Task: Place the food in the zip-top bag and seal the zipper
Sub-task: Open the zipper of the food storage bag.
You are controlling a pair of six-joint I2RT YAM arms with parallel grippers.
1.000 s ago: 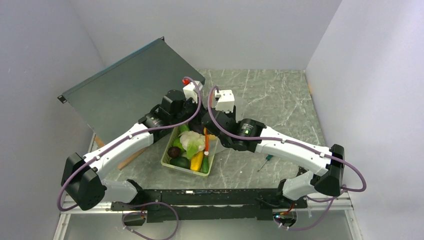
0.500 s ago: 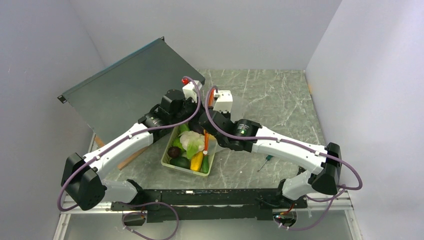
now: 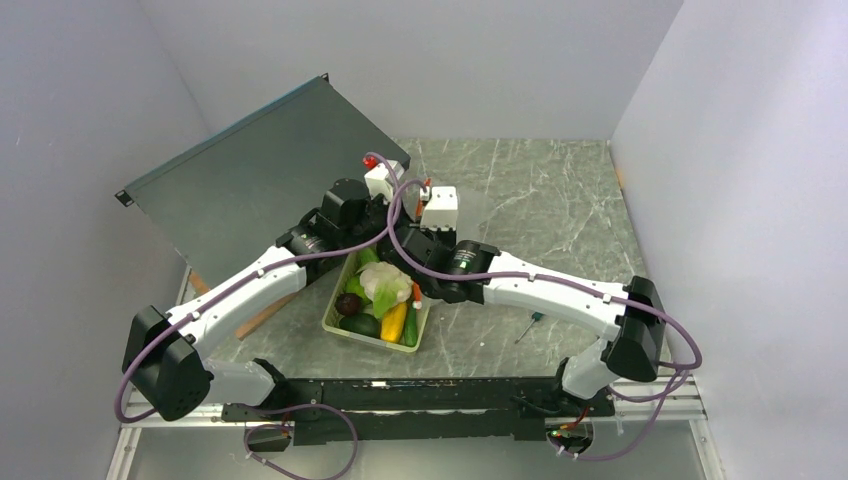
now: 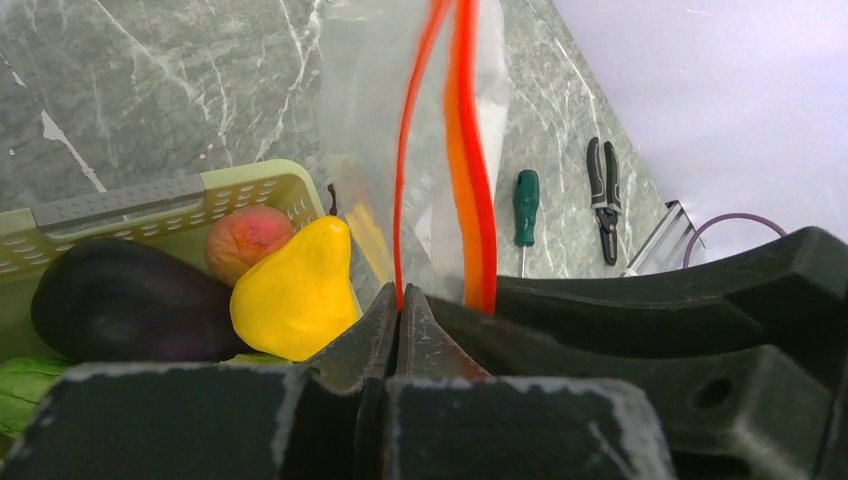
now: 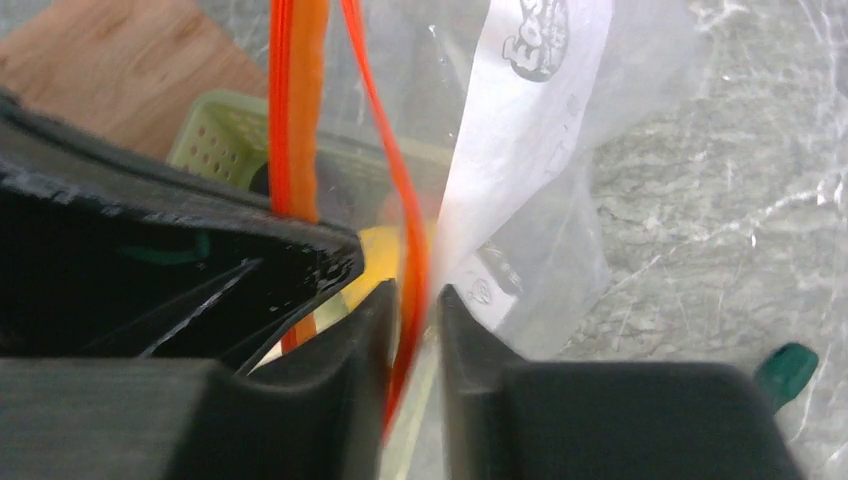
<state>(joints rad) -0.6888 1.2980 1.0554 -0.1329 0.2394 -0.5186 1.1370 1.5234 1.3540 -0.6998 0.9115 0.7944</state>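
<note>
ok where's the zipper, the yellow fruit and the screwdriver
zipper (image 4: 468, 190): left wrist view, on the thicker orange-red strip, about mid-length.
yellow fruit (image 4: 295, 290): left wrist view, on its bulging body.
screwdriver (image 4: 525, 205): left wrist view, on the green handle.

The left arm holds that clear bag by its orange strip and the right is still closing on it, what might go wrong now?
The left gripper pinches only the thin orange-red zipper strip and the right gripper is still closing around it, so the floppy clear plastic bag may slip free. The toy food sits in the pale green tray, with no gripper free to load it.
</note>
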